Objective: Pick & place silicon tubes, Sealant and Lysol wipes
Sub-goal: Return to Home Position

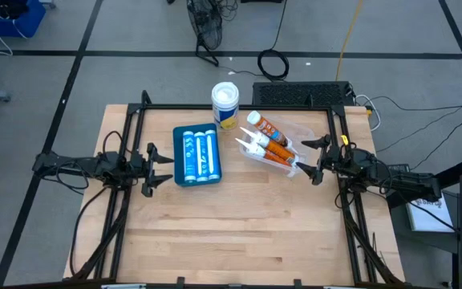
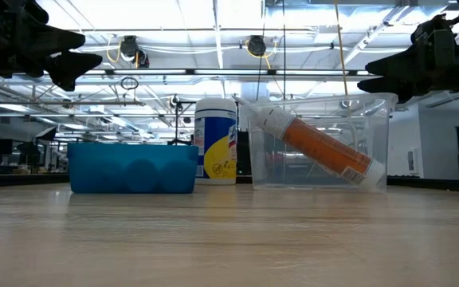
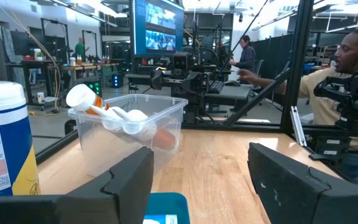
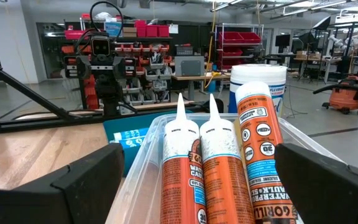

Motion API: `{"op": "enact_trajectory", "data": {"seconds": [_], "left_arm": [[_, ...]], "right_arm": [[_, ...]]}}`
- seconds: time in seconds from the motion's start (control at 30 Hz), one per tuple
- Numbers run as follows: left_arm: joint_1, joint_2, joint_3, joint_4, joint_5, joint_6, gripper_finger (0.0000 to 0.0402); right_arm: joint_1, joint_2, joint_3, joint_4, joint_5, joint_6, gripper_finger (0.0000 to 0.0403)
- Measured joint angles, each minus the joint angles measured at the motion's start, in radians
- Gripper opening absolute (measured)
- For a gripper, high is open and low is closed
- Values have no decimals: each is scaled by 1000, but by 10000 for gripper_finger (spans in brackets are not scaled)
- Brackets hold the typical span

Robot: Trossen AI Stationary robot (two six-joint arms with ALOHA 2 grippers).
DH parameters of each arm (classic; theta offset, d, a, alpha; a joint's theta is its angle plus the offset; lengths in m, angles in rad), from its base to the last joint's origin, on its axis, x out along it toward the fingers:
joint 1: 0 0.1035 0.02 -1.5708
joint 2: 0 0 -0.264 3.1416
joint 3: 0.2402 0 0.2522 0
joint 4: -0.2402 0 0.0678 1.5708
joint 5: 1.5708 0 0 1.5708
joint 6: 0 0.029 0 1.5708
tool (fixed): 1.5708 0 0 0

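Three orange-and-white sealant tubes (image 1: pixel 269 143) lie side by side in a clear plastic tub (image 1: pixel 305 132), nozzles leaning on its far-left rim; they also show in the right wrist view (image 4: pixel 219 168). The Lysol wipes canister (image 1: pixel 225 104) stands upright behind a blue tray (image 1: pixel 196 155) holding three blue-and-white tubes (image 1: pixel 200 152). My left gripper (image 1: pixel 165 166) is open, above the table left of the blue tray. My right gripper (image 1: pixel 314 157) is open, above the table at the tub's right end.
Black frame rails (image 1: pixel 239 108) run along the table's far, left and right sides. Bare wooden table top (image 1: pixel 239 233) lies toward the near edge. A person (image 3: pixel 347 68) sits beyond the table in the left wrist view.
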Motion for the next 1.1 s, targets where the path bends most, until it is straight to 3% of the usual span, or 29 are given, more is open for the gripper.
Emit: {"op": "enact_trajectory", "data": {"seconds": [1.1], "left_arm": [[0,0,0,0,0,0,261]], "right_arm": [[0,0,0,0,0,0,391]]}}
